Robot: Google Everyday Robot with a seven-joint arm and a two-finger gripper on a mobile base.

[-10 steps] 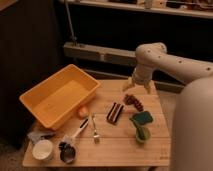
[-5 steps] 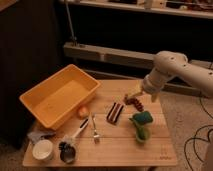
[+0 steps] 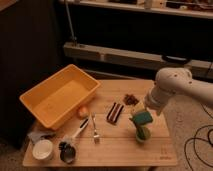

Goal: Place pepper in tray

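Camera view: the white arm's gripper (image 3: 145,109) has dropped over the teal rectangular sponge (image 3: 142,118), well right of the yellow-orange plastic tray (image 3: 57,97). Its grip is open. The slim dark green pepper is in view near the sponge, so pickup seems imminent.

**Open tray on the left, clutter toward the right**

The tray (image 3: 86,80) is open from above, its floor free. The gripper (image 3: 143,109) hangs low at the table (image 3: 125,146)'s right side, just over the sponge (image 3: 142,118) and green cup (image 3: 141,135). Between the two lie a brown block (image 3: 115,112), a fork (image 3: 95,129) and a round orange item (image 3: 83,112).
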